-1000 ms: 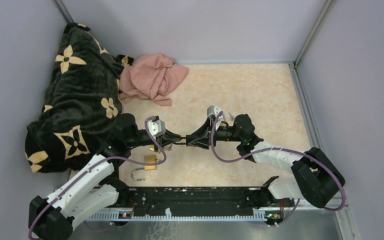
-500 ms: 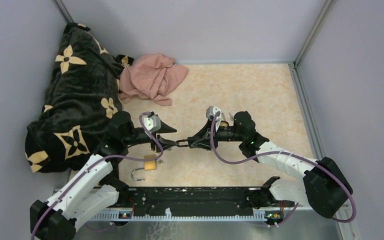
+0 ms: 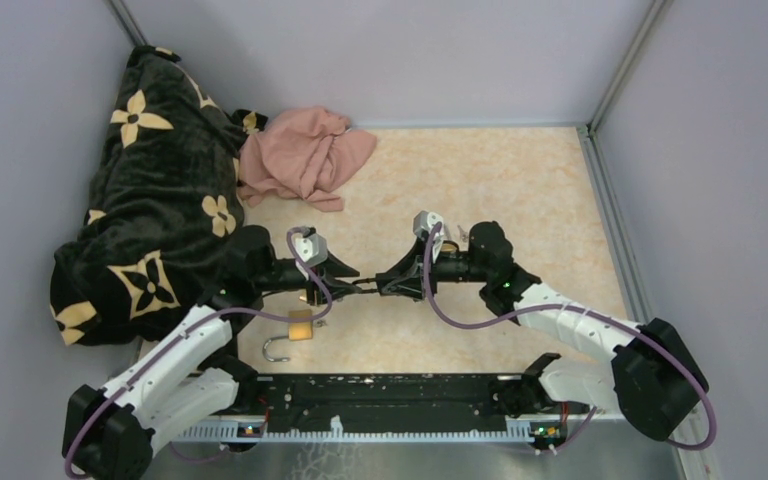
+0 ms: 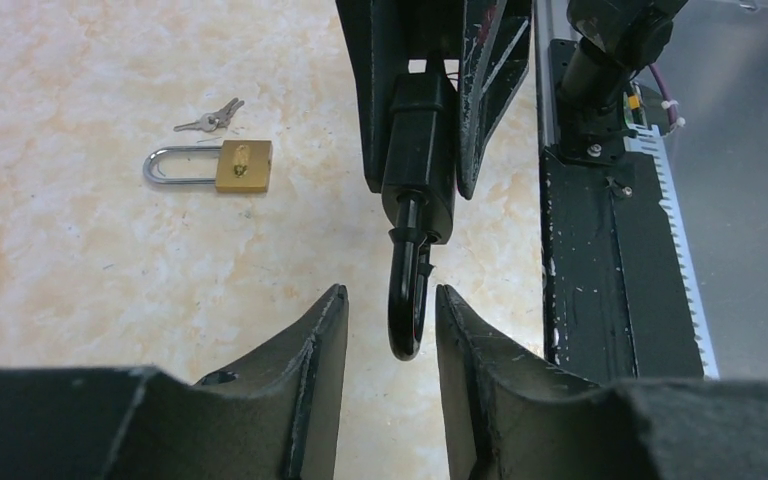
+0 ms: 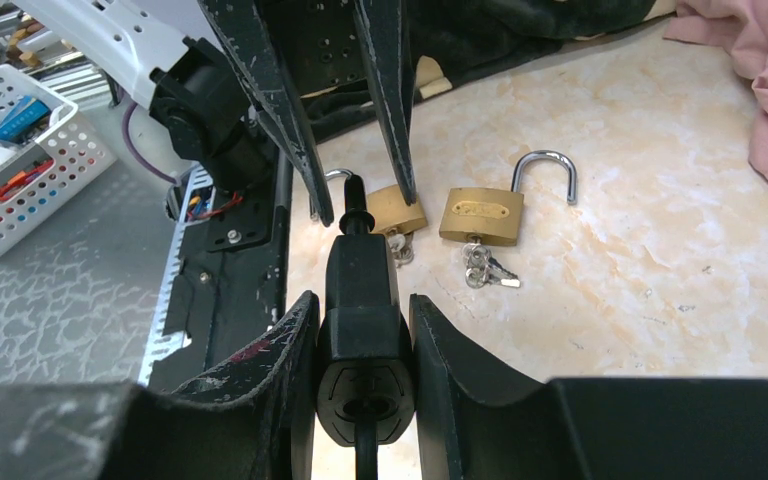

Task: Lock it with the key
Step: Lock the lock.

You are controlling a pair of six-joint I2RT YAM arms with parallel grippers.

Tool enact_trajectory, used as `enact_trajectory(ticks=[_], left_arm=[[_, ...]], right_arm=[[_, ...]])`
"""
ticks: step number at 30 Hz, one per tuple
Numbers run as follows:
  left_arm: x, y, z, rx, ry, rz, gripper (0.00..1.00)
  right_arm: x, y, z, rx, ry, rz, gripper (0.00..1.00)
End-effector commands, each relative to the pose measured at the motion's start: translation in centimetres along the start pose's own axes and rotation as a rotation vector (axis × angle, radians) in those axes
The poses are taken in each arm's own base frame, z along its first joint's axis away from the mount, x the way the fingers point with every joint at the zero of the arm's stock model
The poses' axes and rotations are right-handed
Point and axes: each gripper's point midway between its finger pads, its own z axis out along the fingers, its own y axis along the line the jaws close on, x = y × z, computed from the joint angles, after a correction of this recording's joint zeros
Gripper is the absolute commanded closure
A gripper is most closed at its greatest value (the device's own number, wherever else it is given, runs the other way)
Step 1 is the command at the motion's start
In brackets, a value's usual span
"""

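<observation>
Black lock [image 5: 358, 275] is up off the table, squeezed tight in the right claw [image 5: 360, 305]. The claw's two fingers press on the lock's fat body, one on each side. The lock's thin black hook [image 4: 405, 345] sticks out toward the other arm. The end of the lock nearest the right wrist camera is dark, and I cannot tell if a key is in it.

The left claw [image 4: 390, 292] is open. Its fingers stand one on each side of the hook, and the hook's round end pokes in between their tips. A strip of table shows between the hook and one finger. The hook is very close to the other finger, and I cannot tell if they touch.

The two claws meet nose to nose over the pale, stone-look table [image 3: 520, 180], near its middle.

On the table by the claws lies a brass lock [image 5: 480, 215] with its silver hook swung open. A small bunch of keys [image 5: 482, 268] lies right at its bottom end. A second brass lock [image 5: 397, 212] lies just beside it, partly hidden behind a finger of the left claw, with more little keys at its bottom.

A dark blanket [image 3: 150, 200] with yellow flowers is piled along the left wall. A pink cloth [image 3: 305, 155] is bunched up next to it, near the back.
</observation>
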Motion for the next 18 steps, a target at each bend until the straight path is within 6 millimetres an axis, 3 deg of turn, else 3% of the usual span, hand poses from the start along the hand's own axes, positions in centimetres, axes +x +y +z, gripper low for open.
enact_trajectory(ticks=[1, 6, 8, 10, 11, 16, 18], left_arm=[[-0.1, -0.8, 0.5, 0.053, -0.020, 0.029, 0.57], [0.4, -1.2, 0.8, 0.069, -0.012, 0.014, 0.59], [-0.1, -1.2, 0.9, 0.070, -0.028, 0.020, 0.74], [-0.9, -1.2, 0.9, 0.065, -0.049, 0.031, 0.97], [-1.2, -1.0, 0.9, 0.056, -0.058, 0.034, 1.00], [-3.2, -0.8, 0.8, 0.033, -0.118, 0.024, 1.00], [-4.2, -0.9, 0.7, 0.031, -0.146, 0.021, 1.00]], right_arm=[[-6.9, 1.4, -0.3, -0.038, -0.153, -0.172, 1.00], [-7.3, 1.6, -0.4, -0.042, -0.163, -0.182, 1.00], [-7.3, 1.6, -0.4, -0.043, -0.163, -0.183, 1.00], [-7.1, 1.5, -0.4, -0.042, -0.159, -0.179, 1.00], [-7.1, 1.6, -0.4, -0.042, -0.158, -0.178, 1.00], [-6.7, 1.4, -0.2, -0.043, -0.147, -0.153, 0.98], [-6.3, 1.2, -0.1, -0.041, -0.138, -0.139, 0.80]])
